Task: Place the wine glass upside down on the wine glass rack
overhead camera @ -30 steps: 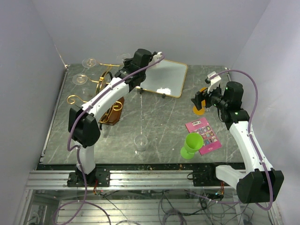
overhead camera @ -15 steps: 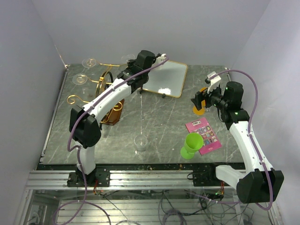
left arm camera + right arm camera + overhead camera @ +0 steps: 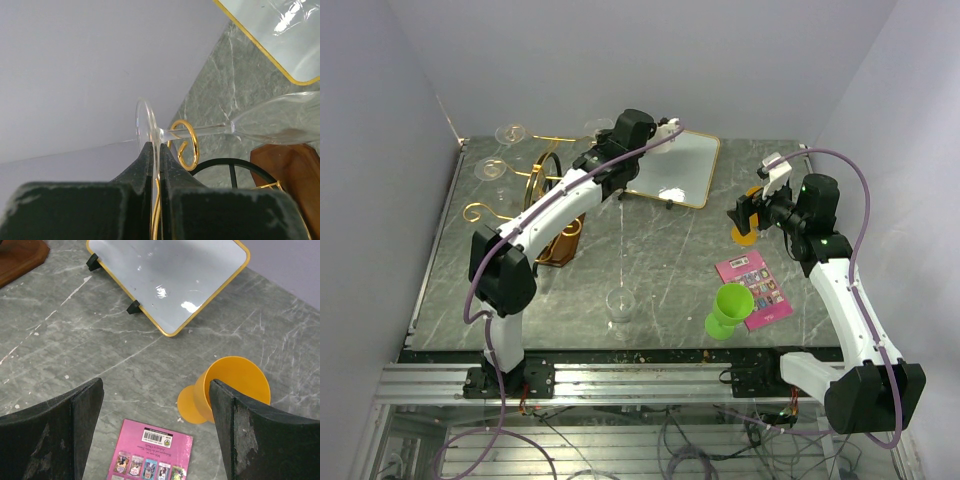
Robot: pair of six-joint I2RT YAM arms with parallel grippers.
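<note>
Nearest the arm bases, a clear stemmed glass (image 3: 619, 308) stands upright on the surface (image 3: 670, 250). To its right are a green cup (image 3: 730, 308) and a pink printed card (image 3: 758, 287); the cup overlaps the card's near-left corner in the top view. All three are well apart from the rack. Farther right, the right gripper (image 3: 155, 390) hangs above the surface with its fingers spread wide and nothing between them. An orange cup (image 3: 232, 389) stands upright below it, just beyond the card. At mid-depth on the left, the wine glass rack (image 3: 542, 182) stands on its dark wooden base (image 3: 563, 243); the left arm crosses above it and hides part of the wire frame. Two clear glasses (image 3: 492, 168) hang at its far-left arms, feet uppermost. The left gripper (image 3: 156, 146) is clamped on the foot disc of the wine glass (image 3: 272, 121), which is held off the surface at the rack's far-right side. Its stem passes in front of a gold scroll (image 3: 186, 145); contact between them cannot be determined. A gold-framed white board (image 3: 672, 170) is propped just right of the held glass at the far side.
</note>
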